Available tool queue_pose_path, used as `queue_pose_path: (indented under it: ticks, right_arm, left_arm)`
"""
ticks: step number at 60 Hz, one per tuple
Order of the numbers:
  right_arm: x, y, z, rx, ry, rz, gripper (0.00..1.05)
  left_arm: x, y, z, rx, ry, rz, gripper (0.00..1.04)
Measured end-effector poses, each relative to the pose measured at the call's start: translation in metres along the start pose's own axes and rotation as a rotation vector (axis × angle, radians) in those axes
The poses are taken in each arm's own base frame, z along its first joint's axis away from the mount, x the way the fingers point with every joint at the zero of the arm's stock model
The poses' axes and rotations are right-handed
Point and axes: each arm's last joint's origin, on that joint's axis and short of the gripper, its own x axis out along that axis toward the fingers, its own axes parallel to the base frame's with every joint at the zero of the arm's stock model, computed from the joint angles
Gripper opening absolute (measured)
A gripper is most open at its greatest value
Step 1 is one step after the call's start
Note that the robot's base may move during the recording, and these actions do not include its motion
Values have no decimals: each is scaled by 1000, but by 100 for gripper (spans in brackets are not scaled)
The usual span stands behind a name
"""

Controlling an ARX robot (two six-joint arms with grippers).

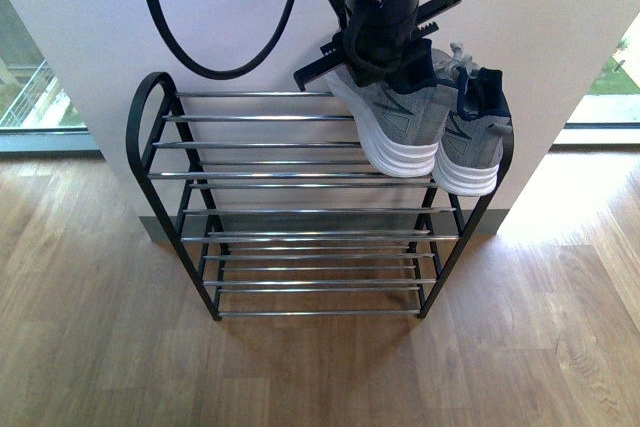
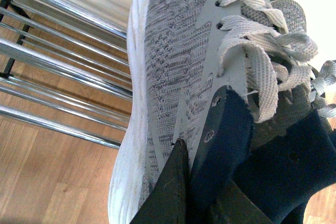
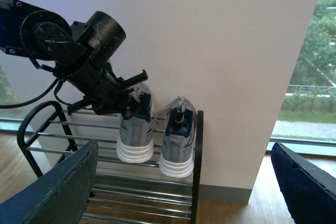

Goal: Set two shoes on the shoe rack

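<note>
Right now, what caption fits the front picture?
Black left gripper clamps one grey knit sneaker beside its twin atop the black-framed chrome-rod shoe rack.

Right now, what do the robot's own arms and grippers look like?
The left arm is matt black with rounded cylindrical joints and a thick black cable looping from it. The left gripper is black with a toothed crossbar. The right gripper's fingers are broad dark blue slabs.

Grey knit shoes point(image 1: 400, 117) — white soles, navy collars; black-framed, chrome-rodded rack point(image 1: 270, 176) — brown wood-grain floor point(image 1: 100, 347).
</note>
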Motion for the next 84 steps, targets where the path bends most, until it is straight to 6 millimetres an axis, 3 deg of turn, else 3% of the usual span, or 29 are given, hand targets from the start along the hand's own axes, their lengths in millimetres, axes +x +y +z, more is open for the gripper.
queue_pose_path:
  ticks: [17, 28, 51, 68, 84]
  right_arm:
    - [0, 0, 0, 0, 0, 0, 95]
    - [0, 0, 0, 0, 0, 0, 95]
    - [0, 0, 0, 0, 0, 0, 95]
    - [0, 0, 0, 0, 0, 0, 95]
    - [0, 0, 0, 0, 0, 0, 95]
  left_arm:
    - [15, 30, -5, 32, 18, 57, 2]
    - [19, 42, 2, 121, 9, 88, 2]
    - [20, 35, 9, 165, 31, -12, 2]
    - [32, 37, 3, 202, 71, -34, 2]
    - [27, 39, 3, 217, 58, -71, 50]
